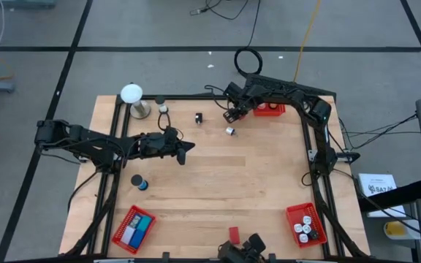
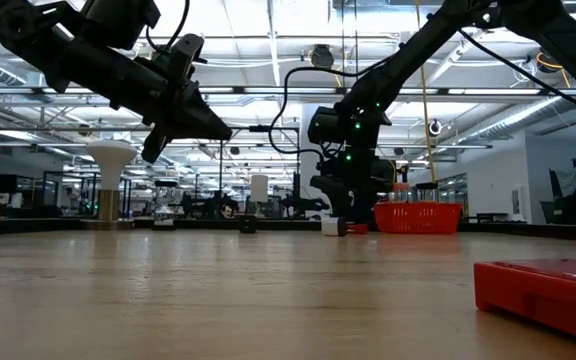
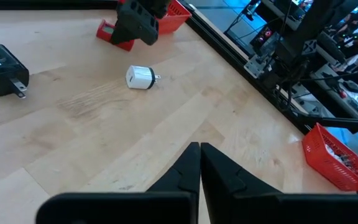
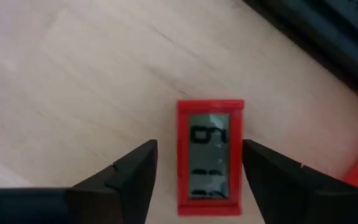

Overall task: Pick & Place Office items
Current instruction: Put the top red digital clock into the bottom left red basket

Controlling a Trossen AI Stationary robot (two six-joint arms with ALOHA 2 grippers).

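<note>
I saw a small red timer with a grey display [image 4: 210, 155] lying flat on the worktop [image 1: 232, 183], near its far edge, a little right of the middle. The right tool [image 4: 199, 180] hovered directly over it with its fingers spread wide, one on each side of the timer and not touching it. In the high view this right tool [image 1: 232, 113] was beside the red basket [image 1: 270, 109] at the far edge. A little nearer to the centre lay a small white charger plug [image 3: 142, 77], and well apart from it a black adapter [image 3: 4, 76]. The left tool [image 3: 199, 168] was pressed narrow, its two fingers together and holding nothing; in the high view it [image 1: 183, 152] hung above the bare wood left of the centre. Near the left edge stood a blue and black roll [image 1: 139, 182]. At the near edge I saw a red basket with blue pieces [image 1: 133, 228] on the left, another red basket with small pieces [image 1: 304, 223] on the right, and a red block [image 1: 234, 234] between them. A white ball on a stand [image 1: 132, 95] stood at the far left corner.
</note>
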